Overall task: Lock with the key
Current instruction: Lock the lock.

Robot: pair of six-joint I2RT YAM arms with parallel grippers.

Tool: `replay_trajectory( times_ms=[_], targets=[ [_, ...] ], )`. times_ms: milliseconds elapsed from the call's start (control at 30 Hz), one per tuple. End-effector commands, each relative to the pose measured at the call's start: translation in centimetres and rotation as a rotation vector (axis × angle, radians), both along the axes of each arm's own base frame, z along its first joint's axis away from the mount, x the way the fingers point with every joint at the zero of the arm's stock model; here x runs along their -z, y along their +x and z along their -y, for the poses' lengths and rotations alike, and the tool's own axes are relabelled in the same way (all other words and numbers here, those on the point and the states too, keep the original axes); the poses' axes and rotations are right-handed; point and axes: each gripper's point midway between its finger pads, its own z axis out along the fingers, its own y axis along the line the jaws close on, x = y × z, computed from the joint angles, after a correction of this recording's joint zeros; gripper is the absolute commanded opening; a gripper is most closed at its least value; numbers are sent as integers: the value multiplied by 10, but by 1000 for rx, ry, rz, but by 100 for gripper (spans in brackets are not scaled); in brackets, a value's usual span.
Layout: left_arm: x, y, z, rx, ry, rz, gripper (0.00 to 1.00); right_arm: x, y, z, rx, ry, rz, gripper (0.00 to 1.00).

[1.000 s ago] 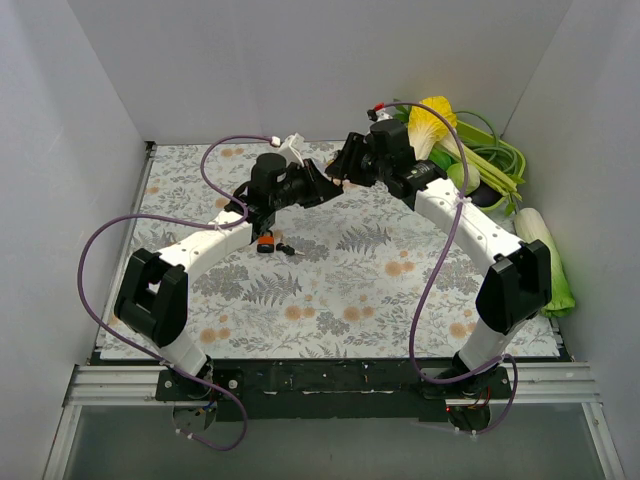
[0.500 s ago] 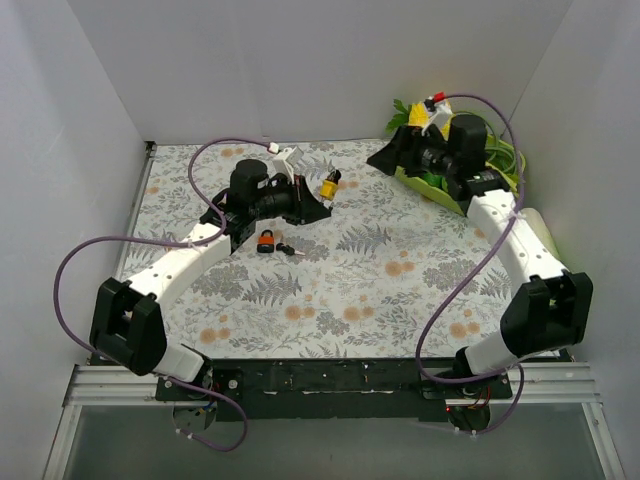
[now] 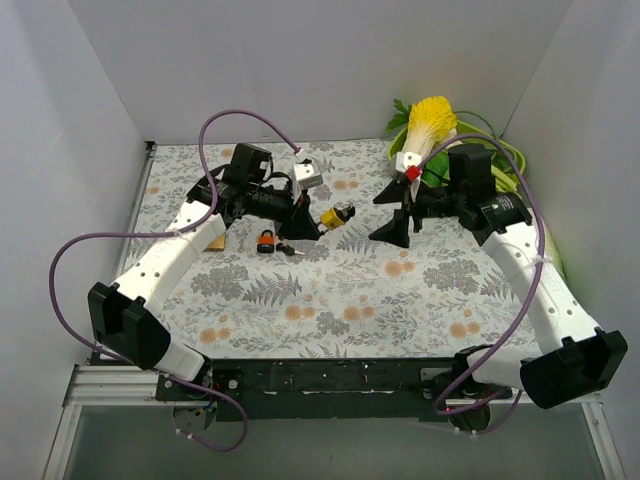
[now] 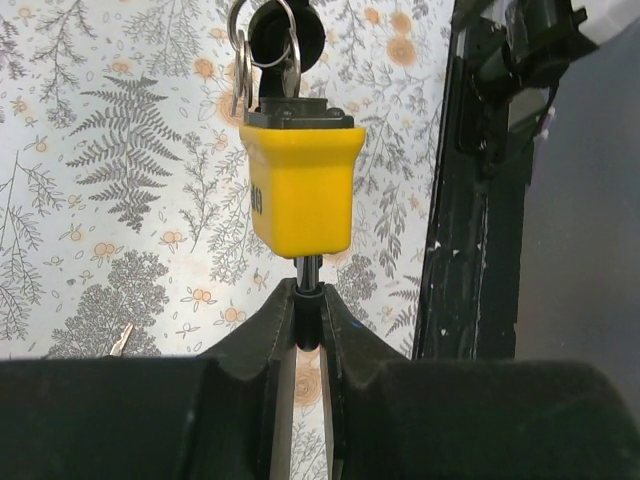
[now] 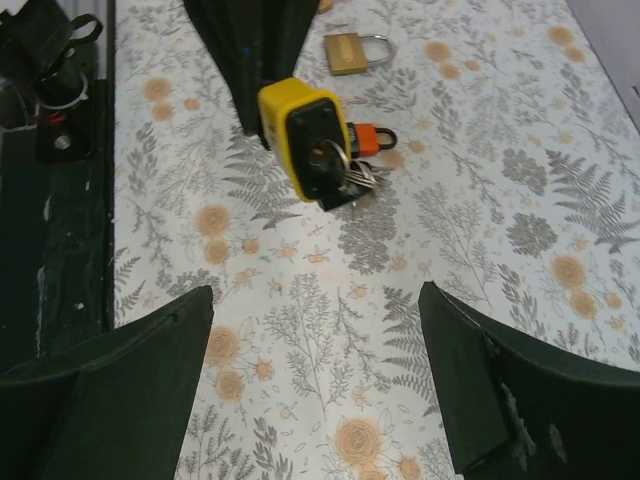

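Above the floral-print table [image 3: 330, 300], the left gripper [image 4: 308, 312] clamps the shackle of a yellow padlock [image 4: 300, 185], a ringed key [image 5: 338, 172] in its base; nearby, the right gripper [image 3: 392, 215] faces it, jaws spread wide.

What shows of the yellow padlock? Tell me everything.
The yellow padlock has a blocky plastic-looking yellow body with a black end face, where a key on a metal ring sits in the keyhole. Its thin metal shackle is pinched in the shut left tool, which holds it clear of the floral table cover. Nothing else touches it.
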Motion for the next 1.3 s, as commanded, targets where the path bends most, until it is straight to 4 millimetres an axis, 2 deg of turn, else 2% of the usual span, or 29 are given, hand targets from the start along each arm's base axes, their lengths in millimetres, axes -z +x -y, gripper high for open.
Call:
replay_trajectory(
  times_ms=[0,267,433,500,667,833,867,933,1000,1033,1067,1100,1133,1167,1200,1267],
  targets=[
    [-8,-26,-4,198,17,85,0,2,-40,-11,-134,-23,94,90],
    [-10,-45,2,295,20,142,0,-3,-58,-40,-206,16,79,89],
    [-10,-52,9,327,25,157,0,7,-69,-62,-253,8,27,87],
    [-10,-53,11,331,29,160,0,13,-69,-69,-258,1,25,83],
    [-11,-52,12,322,26,163,0,25,-74,-74,-279,-22,0,73],
    [-11,-54,12,320,24,164,0,36,-76,-72,-270,-52,0,69],
    [-10,-54,11,320,26,160,0,36,-76,-71,-267,-55,4,62],
    [-10,-54,11,322,26,161,0,38,-74,-70,-257,-68,12,55],
    [-10,-54,11,320,25,160,0,41,-71,-70,-241,-79,13,43],
    [-11,-54,12,320,22,158,0,41,-69,-70,-237,-81,19,33],
    [-12,-53,13,313,18,162,0,41,-68,-70,-230,-84,21,10],
    [-13,-52,13,307,18,164,6,41,-65,-70,-219,-87,28,2],
    [-13,-51,13,303,20,169,19,41,-64,-71,-209,-86,14,1],
    [-17,-52,11,273,19,149,39,37,-63,-71,-205,-78,19,1],
    [-16,-52,9,263,26,150,50,33,-63,-72,-202,-68,23,1],
    [-9,-51,1,234,37,147,60,22,-64,-71,-187,-31,2,1]
  ],
)
